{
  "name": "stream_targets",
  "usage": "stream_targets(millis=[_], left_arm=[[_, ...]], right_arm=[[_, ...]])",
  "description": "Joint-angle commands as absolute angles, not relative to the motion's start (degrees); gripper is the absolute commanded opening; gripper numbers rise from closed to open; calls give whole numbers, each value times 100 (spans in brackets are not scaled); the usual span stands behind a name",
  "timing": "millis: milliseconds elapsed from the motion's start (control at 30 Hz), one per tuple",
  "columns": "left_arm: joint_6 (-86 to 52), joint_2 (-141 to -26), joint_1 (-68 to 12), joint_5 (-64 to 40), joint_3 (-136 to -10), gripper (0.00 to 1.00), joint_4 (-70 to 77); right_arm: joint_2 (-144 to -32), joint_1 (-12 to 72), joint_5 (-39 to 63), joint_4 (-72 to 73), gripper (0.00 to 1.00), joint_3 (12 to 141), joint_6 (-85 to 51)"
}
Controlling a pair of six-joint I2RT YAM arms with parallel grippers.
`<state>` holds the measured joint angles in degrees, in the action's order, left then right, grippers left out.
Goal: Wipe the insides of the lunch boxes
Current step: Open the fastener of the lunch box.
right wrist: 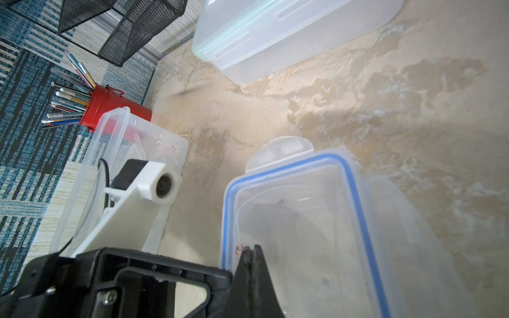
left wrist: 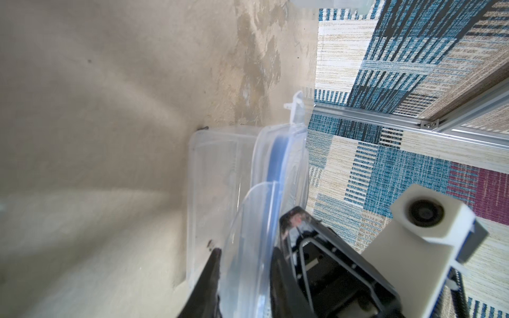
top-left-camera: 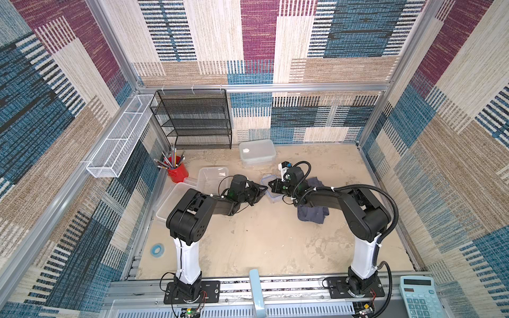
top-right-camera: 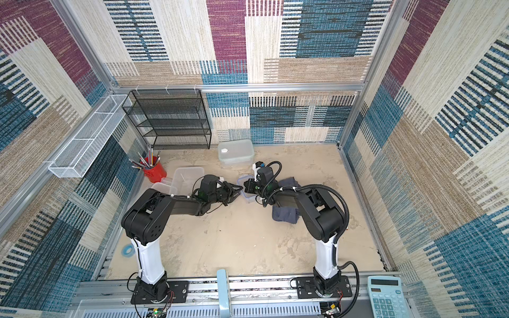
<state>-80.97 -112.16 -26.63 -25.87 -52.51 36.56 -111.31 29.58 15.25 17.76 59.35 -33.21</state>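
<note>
The small lunch box (top-left-camera: 268,181) sits mid-table between both grippers, and its blue-rimmed lid (right wrist: 303,192) lies askew over the clear tub (left wrist: 214,165). My left gripper (left wrist: 245,256) has its fingers on either side of the lid's edge flap, shut on it. My right gripper (right wrist: 249,247) is shut with nothing in it, its tips resting at the lid's rim beside the blue seal. The medium lunch box (top-left-camera: 257,152), closed under a green-rimmed lid, stands at the back. The large lunch box (top-left-camera: 212,176) is open at the left, with its whitish lid (top-left-camera: 170,203) beside it.
A grey-blue cloth (top-left-camera: 314,214) lies under my right arm. A red cup of pencils (top-left-camera: 177,170) stands by the large tub, with a black mesh shelf (top-left-camera: 192,118) and a white wire basket (top-left-camera: 118,137) behind. A blue tape roll (top-left-camera: 157,249) lies front left and a calculator (top-left-camera: 418,294) front right.
</note>
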Motion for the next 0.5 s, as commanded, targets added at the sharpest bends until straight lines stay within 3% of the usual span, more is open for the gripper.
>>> stream_targets(millis=[0, 267, 467], left_arm=[[-8187, -11112, -2654, -2516, -5210, 16, 3995], [-8012, -10858, -2650, -2175, -5030, 0, 3835], [-7938, -10864, -2654, -2138, -5036, 0, 3770]], right_arm=[[-11234, 2971, 1329, 104, 0, 5712, -3479], [-11101, 2971, 1338, 287, 0, 5388, -3705], [-11040, 2979, 1397, 397, 0, 5212, -3849]])
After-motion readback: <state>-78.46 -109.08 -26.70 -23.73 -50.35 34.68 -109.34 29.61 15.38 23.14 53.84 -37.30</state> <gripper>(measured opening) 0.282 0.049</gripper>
